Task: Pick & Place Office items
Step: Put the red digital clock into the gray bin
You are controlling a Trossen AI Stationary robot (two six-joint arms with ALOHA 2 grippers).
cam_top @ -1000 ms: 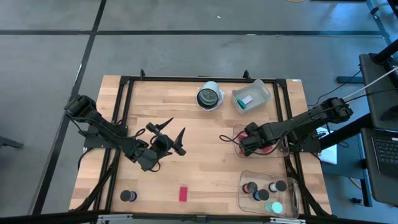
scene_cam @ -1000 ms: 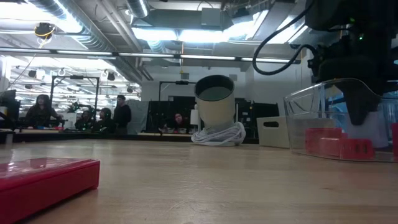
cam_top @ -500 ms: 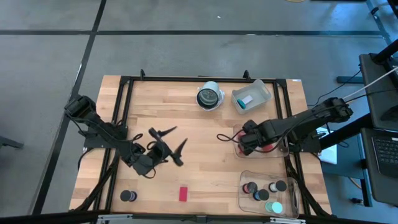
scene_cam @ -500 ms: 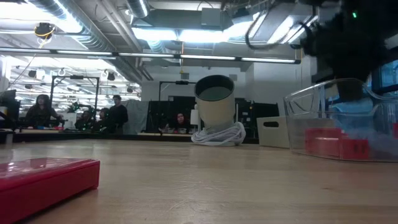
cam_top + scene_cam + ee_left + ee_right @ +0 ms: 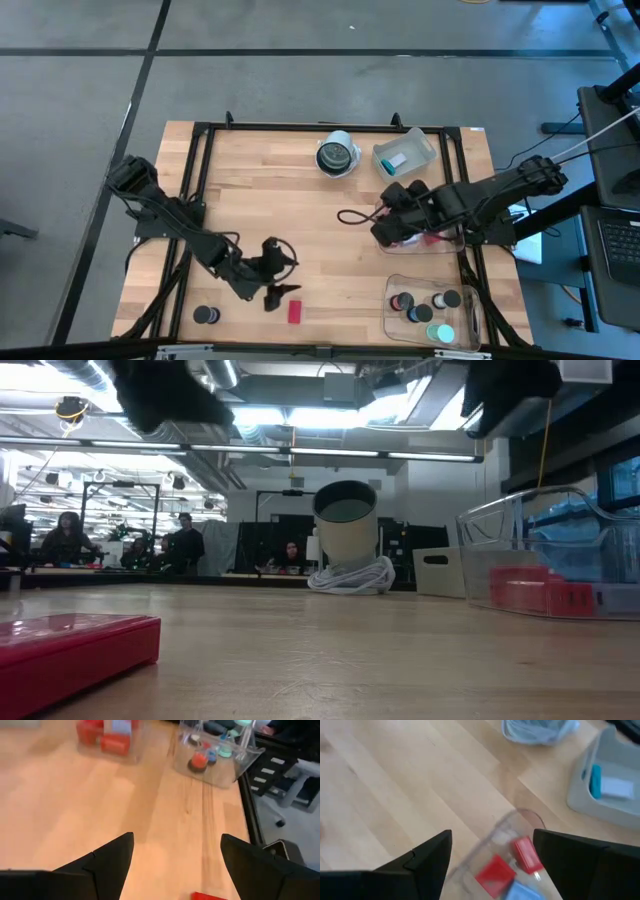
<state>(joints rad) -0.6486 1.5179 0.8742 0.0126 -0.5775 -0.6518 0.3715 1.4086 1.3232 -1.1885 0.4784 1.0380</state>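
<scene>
red block (image 5: 295,312): lies flat at the table's near edge, free on the wood; it fills the lower left corner of the low view (image 5: 75,655) and only its corner shows past the left fingers in the left wrist view (image 5: 212,896).
handling: looks like a small, stiff, light slab with smooth faces, so probably a little slippery; best pinched across its two long sides, jaws square to them.
black disc (image 5: 206,315): on the wood to the block's left, apart from it; low and round, likely best taken across its width from above.
left gripper (image 5: 278,292): well above the table, behind the red block and a little to its left; fingers spread wide, nothing between them.
disc bin (image 5: 392,322): clear, at the near right corner; holds black discs, a red piece and a teal round piece (image 5: 441,334).
right gripper (image 5: 383,232): over the left end of the red-block bin (image 5: 450,243); its fingers stand apart with nothing in them, red blocks (image 5: 512,862) lying below.
far bin (image 5: 425,150): at the far right, holds pale blue and white rectangles (image 5: 395,161).
white cup (image 5: 337,155): far middle, with a pale cord coiled at its base.
writing: none that can be read on any piece, bin or the cup.
</scene>
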